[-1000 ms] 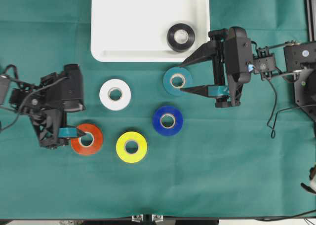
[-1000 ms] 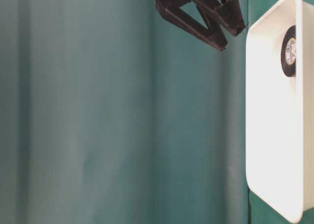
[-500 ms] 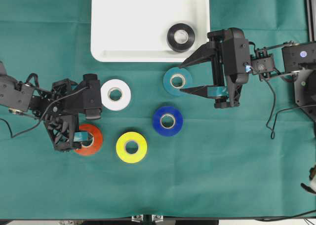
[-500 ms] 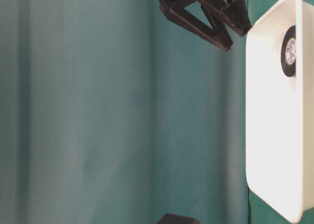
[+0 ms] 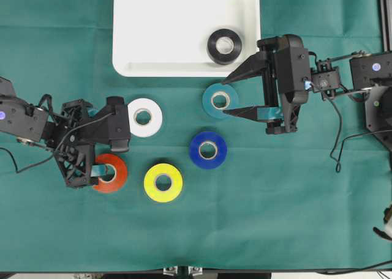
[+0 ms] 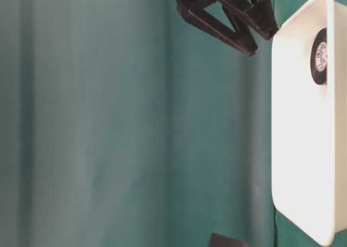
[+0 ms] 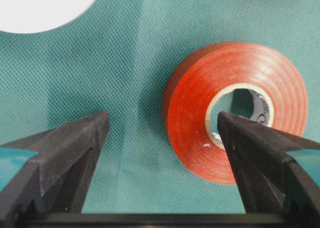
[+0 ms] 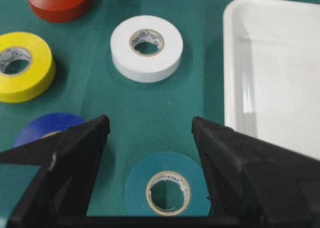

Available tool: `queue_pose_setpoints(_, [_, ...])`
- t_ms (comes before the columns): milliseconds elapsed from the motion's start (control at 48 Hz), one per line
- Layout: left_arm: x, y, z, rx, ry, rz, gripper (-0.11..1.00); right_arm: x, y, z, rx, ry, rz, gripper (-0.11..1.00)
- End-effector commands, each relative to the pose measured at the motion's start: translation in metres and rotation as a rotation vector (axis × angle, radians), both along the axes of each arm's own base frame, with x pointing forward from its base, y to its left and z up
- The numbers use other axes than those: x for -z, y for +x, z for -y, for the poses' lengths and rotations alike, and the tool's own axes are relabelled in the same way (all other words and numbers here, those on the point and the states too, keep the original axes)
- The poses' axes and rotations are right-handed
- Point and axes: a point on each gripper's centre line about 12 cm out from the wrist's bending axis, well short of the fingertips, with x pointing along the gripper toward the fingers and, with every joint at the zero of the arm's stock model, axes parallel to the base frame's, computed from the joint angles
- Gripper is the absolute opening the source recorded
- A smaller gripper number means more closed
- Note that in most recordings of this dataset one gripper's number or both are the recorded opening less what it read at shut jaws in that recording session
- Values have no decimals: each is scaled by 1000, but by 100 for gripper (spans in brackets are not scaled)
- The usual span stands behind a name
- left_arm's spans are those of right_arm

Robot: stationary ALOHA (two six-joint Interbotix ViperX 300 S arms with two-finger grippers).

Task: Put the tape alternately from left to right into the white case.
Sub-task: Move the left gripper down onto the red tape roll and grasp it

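Note:
The white case (image 5: pixel 165 28) lies at the top of the overhead view and holds a black tape roll (image 5: pixel 224 37). A red tape roll (image 7: pixel 190 113) lies flat on the green cloth. My left gripper (image 7: pixel 161 120) stands open astride its wall, with one fingertip (image 7: pixel 235 133) over the roll's hole and the other on the cloth beside it. My right gripper (image 5: pixel 225 96) is open just below the case. A teal tape roll (image 8: pixel 140 188) lies flat between its fingers, untouched.
White (image 5: pixel 143 127), blue (image 5: pixel 207 138) and yellow (image 5: pixel 163 171) tape rolls lie on the cloth between the two arms. In the table-level view the case's rim (image 6: pixel 279 122) stands at the right and the right gripper (image 6: pixel 262 43) hangs at the top.
My left arm has swung right. Its fingertip went from the red roll's left edge to over the hole. The right gripper shifted slightly and stays open over the teal roll.

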Motion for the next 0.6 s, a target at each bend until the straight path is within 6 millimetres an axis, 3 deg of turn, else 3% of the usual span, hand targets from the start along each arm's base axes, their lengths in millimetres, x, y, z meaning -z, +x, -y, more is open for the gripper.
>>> queue_pose_setpoints(0, [-5, 6, 4, 10, -2, 14, 61, -7, 3, -1, -6, -2, 23, 74])
queue_pose_setpoints(396, [-1, 9, 11, 33, 9, -16, 59, -5, 2, -1, -7, -1, 21, 74])
queue_pose_setpoints(479, [-1, 9, 12, 38, 14, -36, 51, -4, 3, -1, -7, -1, 16, 74])
queue_pose_setpoints(583, [-4, 9, 12, 39, 20, -59, 27, -2, 3, -1, -7, -1, 12, 74])
